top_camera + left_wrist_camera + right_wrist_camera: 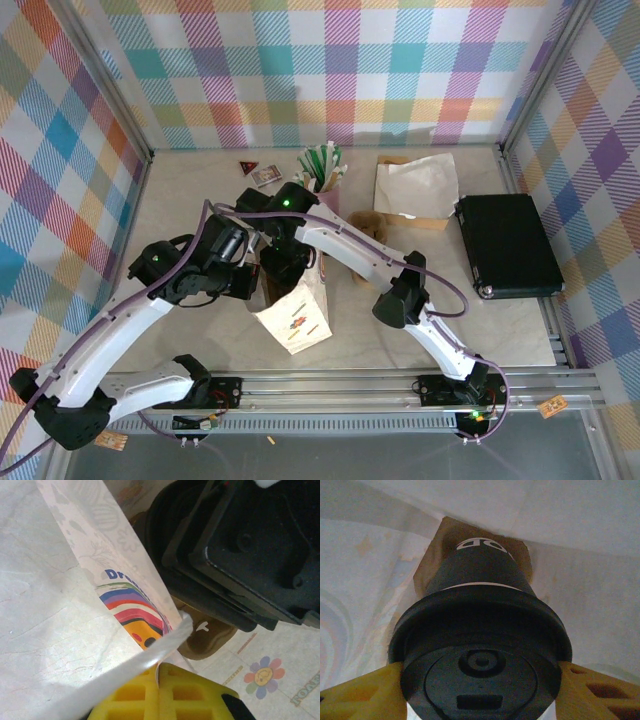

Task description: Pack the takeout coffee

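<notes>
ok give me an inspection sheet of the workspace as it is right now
surface: table, pale and marbled, no spills seen
job's things: coffee, lid on, down inside the open bag
clutter: straw holder, packet, flat paper bags, black case, all apart from the bag
grippers: left gripper shut on the bag's top edge; right gripper inside the bag, fingers either side of the coffee's lid
cables: purple cables run along the arms, no snag seen
surroundings: checked walls on three sides, metal rail at the near edge
</notes>
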`<state>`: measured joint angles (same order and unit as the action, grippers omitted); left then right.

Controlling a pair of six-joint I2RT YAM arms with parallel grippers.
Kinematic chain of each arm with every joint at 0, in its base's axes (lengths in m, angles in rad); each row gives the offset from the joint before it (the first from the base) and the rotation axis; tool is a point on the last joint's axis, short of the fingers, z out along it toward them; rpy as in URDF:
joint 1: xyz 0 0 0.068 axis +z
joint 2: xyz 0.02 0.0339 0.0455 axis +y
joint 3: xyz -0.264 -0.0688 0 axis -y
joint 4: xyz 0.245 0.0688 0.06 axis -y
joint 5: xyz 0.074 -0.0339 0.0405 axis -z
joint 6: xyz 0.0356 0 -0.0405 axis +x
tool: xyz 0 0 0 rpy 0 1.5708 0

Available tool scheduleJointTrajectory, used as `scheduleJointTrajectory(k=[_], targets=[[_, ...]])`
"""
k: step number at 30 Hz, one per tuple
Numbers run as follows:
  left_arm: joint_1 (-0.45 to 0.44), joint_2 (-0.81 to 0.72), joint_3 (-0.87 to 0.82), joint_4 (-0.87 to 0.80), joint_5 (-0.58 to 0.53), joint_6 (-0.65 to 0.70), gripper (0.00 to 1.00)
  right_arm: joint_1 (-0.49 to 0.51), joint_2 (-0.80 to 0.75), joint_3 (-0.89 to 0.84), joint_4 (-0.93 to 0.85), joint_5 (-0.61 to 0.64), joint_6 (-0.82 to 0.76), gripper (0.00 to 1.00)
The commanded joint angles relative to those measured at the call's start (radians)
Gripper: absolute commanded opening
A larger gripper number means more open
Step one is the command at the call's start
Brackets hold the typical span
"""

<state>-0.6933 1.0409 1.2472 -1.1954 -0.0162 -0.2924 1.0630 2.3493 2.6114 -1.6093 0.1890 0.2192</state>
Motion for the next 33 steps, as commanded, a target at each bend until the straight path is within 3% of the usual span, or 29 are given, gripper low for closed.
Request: scheduleJointTrajectory(k=[1, 7, 16, 33], targets=[[-0.021, 0.006, 0.024, -0.021, -0.025, 0.010, 0.00, 0.014, -0.013, -0.049, -0.174, -0.035, -0.018, 0.56], [-0.021, -0.007, 0.033, -0.034, -0.044, -0.006, 0.00, 0.014, -0.042, -0.105, -0.175, -0.027, -0.015, 0.56], [-0.022, -0.001, 0.036, -0.025, -0.016, -0.002, 0.00, 0.013, 0.022, -0.030, -0.173, -0.010, -0.016, 0.58], [-0.036, 0.000, 0.019, 0.000, 0.029, 0.049, 0.00, -0.023, 0.099, 0.061, -0.114, -0.013, 0.088, 0.72]])
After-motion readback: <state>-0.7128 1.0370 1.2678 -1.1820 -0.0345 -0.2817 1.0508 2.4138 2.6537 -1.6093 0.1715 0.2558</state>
